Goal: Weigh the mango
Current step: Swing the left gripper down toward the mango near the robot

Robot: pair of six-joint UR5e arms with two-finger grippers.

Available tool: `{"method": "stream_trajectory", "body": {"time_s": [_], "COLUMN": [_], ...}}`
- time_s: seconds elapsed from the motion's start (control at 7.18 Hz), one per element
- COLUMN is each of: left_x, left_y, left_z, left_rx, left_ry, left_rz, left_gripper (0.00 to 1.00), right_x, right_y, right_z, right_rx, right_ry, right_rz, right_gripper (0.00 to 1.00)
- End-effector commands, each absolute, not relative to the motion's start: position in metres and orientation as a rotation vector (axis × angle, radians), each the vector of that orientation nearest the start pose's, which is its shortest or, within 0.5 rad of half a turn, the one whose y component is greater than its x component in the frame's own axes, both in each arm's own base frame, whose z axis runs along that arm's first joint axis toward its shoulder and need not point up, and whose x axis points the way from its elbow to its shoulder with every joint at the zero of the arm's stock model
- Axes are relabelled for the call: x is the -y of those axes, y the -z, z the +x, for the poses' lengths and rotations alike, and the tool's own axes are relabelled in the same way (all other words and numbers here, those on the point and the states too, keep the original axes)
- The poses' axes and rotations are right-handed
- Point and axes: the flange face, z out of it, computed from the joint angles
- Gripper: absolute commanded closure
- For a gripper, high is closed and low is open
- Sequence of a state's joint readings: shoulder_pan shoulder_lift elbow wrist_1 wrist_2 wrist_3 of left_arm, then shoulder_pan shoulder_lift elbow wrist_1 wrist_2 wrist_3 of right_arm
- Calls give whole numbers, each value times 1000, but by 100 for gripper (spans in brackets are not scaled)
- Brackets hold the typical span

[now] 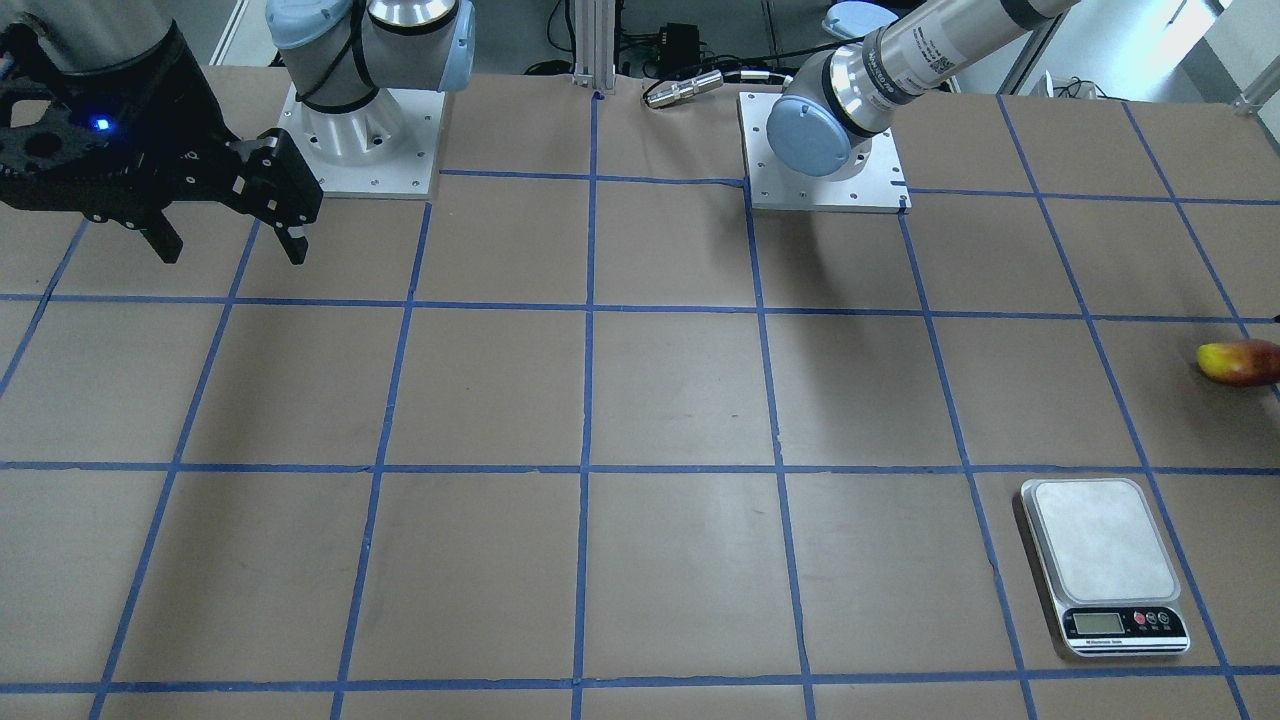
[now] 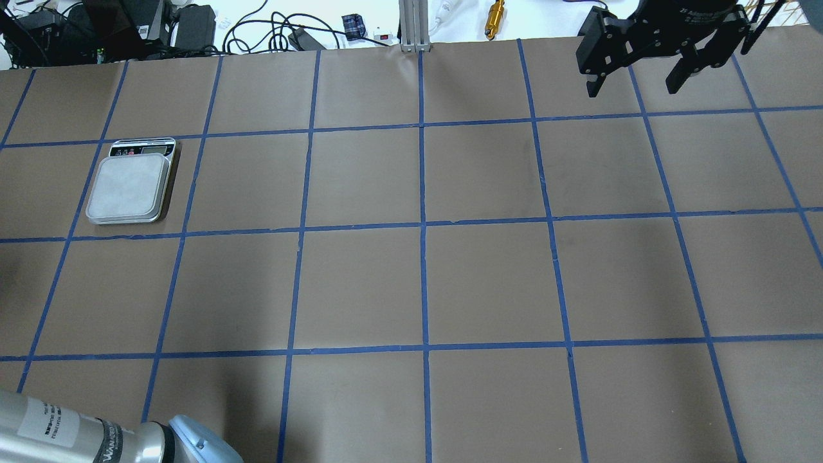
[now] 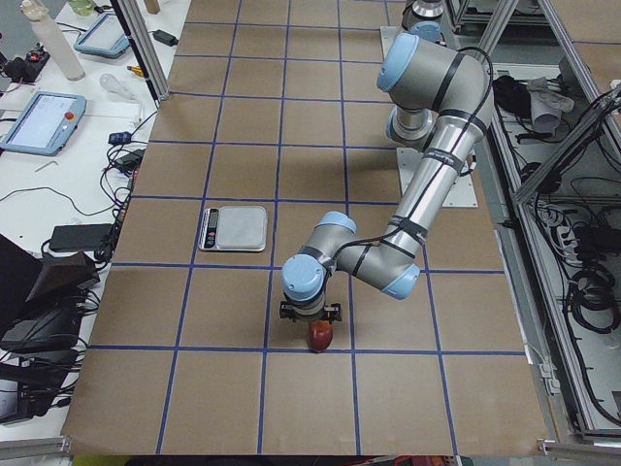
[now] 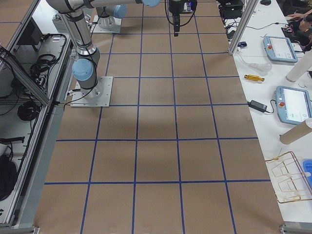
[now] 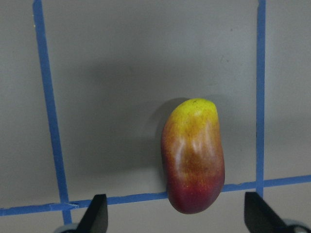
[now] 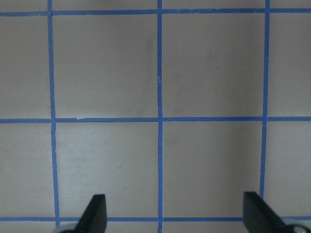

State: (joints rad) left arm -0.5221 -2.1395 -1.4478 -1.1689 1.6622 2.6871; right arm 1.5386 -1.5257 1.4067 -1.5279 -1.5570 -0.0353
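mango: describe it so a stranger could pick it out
On the brown paper table gridded with blue tape, find the silver kitchen scale near the robot's left end. The small oval mango lies on the paper nearer the robot than the scale, under the left arm's open black claw. Only it is glossy red-orange with a yellow end.

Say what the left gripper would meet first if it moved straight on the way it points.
Probably the mango, lying on the table between the left gripper's open jaws; depth is unclear.

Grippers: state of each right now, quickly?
Left gripper: open, over the glossy red-and-yellow oval mango, not holding it.
Right gripper: open, empty.
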Motion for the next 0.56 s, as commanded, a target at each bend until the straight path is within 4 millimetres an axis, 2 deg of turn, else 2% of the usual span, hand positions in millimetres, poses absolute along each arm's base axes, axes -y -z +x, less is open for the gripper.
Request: {"method": "stream_trajectory", "body": {"time_s": [0.0, 0.42], "left_x": [447, 436], "left_y": [-225, -194], "left_z": [529, 540], "left_rx": [2035, 2004], "left_ry": [102, 78], "left_rz": [-2257, -2227], "left_gripper": [0, 0], "right_x": [519, 520], "right_y": [-542, -541], "right_z": [118, 118], "right_rx": [-3128, -3128], "right_ry": [121, 118], "right_rz": [-6, -6], "right_gripper": [0, 0]}}
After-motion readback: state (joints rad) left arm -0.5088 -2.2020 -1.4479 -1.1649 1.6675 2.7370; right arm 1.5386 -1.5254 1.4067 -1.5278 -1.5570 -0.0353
